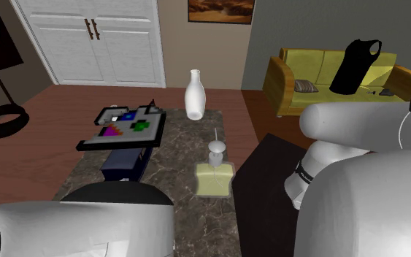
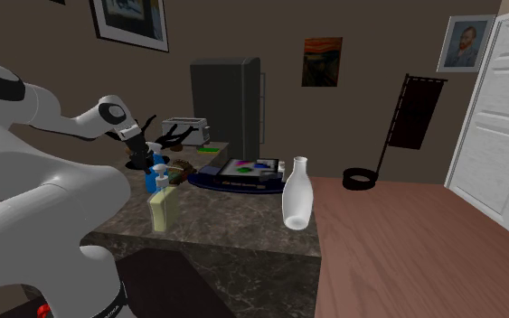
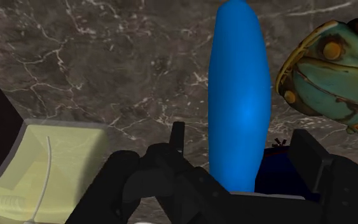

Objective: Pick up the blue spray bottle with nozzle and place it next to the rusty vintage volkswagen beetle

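The black gripper (image 3: 225,153) hung over the marble counter (image 3: 107,63). The blue spray bottle (image 3: 236,95) reached down from it, its dark nozzle end up by the hand. Whether the gripper actually had hold of the bottle, I couldn't tell. The bottle was just beside the rusty teal toy car (image 3: 329,70).

blue spray bottle (image 2: 157,165) at jaws | white vase (image 2: 296,191) upright on counter (image 2: 225,215)
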